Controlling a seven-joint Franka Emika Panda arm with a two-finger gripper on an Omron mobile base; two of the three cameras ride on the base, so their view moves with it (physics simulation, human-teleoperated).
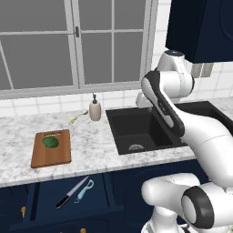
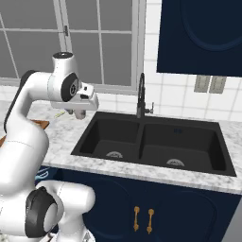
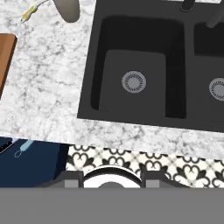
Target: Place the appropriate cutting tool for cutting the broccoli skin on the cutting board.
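Black-handled knife (image 1: 71,193) in open drawer (image 1: 50,200)

The black-handled knife (image 1: 71,192) lies diagonally in the open drawer, silver blade pointing up-right, just beside a light blue peeler. The reddish-brown cutting board (image 1: 51,149) lies flat on the marble worktop, and the dark green broccoli (image 1: 50,142) sits on its far half

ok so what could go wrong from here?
1. The knife lies right beside the light blue peeler in the open drawer; a loose approach could grab or nudge the wrong tool.
2. The broccoli sits on the upper part of the cutting board, so a careless placement might knock it off.
3. The gripper hangs above the counter near the sink, and must drop below the counter edge, risking a bump.
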